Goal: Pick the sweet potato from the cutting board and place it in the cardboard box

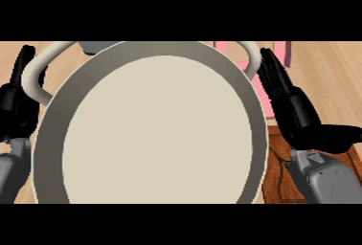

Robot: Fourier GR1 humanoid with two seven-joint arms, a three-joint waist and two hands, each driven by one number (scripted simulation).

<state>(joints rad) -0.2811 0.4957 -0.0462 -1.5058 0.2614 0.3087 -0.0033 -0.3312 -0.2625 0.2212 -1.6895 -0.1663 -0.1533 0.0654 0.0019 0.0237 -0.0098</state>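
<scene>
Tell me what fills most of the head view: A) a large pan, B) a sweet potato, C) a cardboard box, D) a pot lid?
A: a pan with grey inner walls and a beige bottom spans the view between the left hand and the right hand.

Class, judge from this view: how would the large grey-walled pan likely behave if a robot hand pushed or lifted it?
The pan looks rigid and smooth, so it would probably slide rather than bend. Its wide, shallow shape suggests it won't roll. Lifted by one rim edge, it might tilt.
</scene>
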